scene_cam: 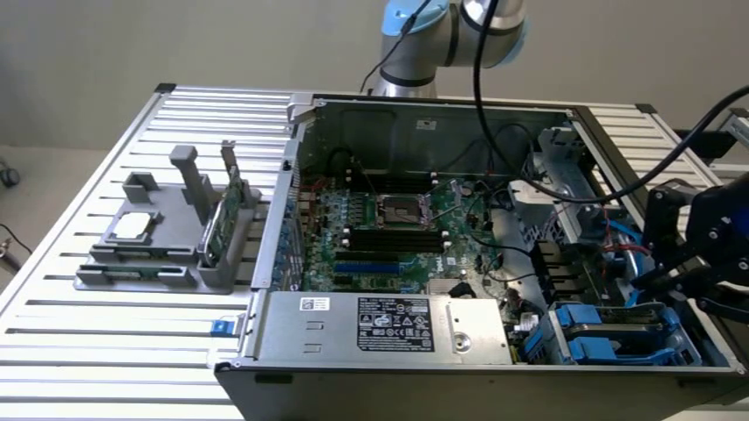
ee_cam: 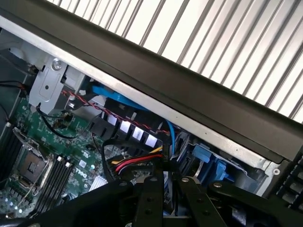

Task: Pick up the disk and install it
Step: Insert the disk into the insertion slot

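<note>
Black jaws hang over blue plastic drive bays (scene_cam: 602,338) at the open grey metal computer case's (scene_cam: 445,132) near corner, exterior view's right, apparently lining up for insertion; clenched, most likely on something

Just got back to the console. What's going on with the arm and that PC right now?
The arm's gripper is low at the exterior view's right end of the open computer case, right over the drive bay with its blue carriers. It most likely grips something. On the slatted table, the grey stand at the exterior view's left holds a small silver chip and a green circuit card.
</note>
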Tool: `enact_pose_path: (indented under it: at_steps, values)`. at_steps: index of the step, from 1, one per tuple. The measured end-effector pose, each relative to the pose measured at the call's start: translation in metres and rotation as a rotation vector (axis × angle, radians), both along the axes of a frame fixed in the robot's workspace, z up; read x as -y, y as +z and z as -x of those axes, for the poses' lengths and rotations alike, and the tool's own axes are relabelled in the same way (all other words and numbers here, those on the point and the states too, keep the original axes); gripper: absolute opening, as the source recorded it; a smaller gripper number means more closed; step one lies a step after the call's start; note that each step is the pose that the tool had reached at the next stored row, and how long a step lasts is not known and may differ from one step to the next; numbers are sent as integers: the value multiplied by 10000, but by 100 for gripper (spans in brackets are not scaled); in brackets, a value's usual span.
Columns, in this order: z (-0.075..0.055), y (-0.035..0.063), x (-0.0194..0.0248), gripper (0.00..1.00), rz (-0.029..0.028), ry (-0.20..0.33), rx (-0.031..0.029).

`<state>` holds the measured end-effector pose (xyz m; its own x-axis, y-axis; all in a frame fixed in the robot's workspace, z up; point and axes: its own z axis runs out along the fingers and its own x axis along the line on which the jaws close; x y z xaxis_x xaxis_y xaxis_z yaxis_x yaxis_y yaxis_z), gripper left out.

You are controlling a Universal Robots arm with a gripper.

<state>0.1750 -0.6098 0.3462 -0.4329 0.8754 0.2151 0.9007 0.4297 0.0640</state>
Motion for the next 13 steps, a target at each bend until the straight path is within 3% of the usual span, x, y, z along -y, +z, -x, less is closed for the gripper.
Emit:
enact_pose_path:
  at_steps: [5, 9, 13]
  values:
    - [4, -13, 1, 17, 2, -593, -31]
    - [11, -41, 0, 17, 74, -921, -37]
    - [13, -41, 0, 17, 88, -994, -292]
